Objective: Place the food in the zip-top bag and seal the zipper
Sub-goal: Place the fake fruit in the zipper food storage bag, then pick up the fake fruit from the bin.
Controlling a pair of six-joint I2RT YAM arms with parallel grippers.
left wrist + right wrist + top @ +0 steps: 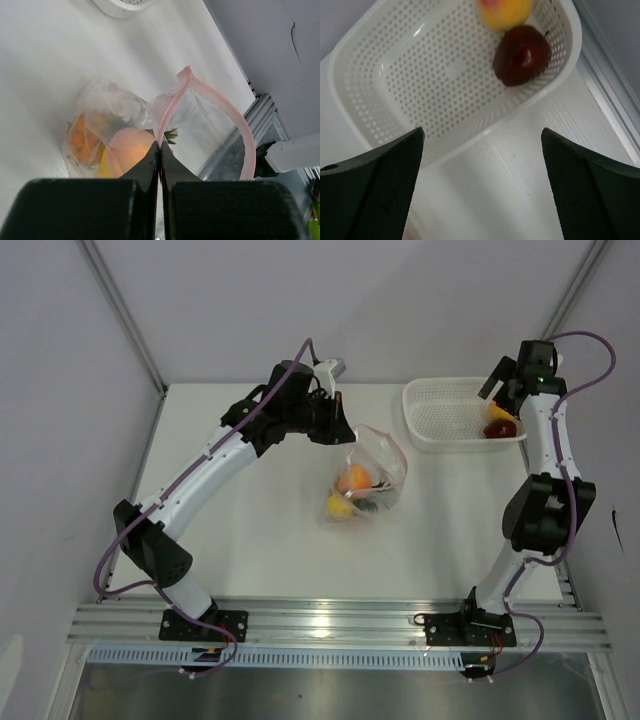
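- The left pincer (160, 147) is pinching the pink zipper (172, 107) at one spot. Its two fingers are pressing together with only the plastic between them, just right of the middle of the top view.
- The zip-top bag (368, 478) is sitting at the centre of the white worktop (250, 540). Its mouth is gaping open in a loop on the right of the left wrist view.
- Inside the bag, an orange pineapple (82, 142), a yellow fruit (105, 167) and a pink-orange peach (131, 142) are lying bunched together toward the lower left of that view.
- The right pincer (482, 131) is hovering over the edge of the white mesh basket (420, 75), with its fingers spread wide and gripping nothing.
- The basket is standing at the upper right of the top view, apart from the bag.
- A dark red apple (522, 55) and a yellow-pink peach (505, 11) are resting in the basket's corner at the top of the right wrist view, touching each other.
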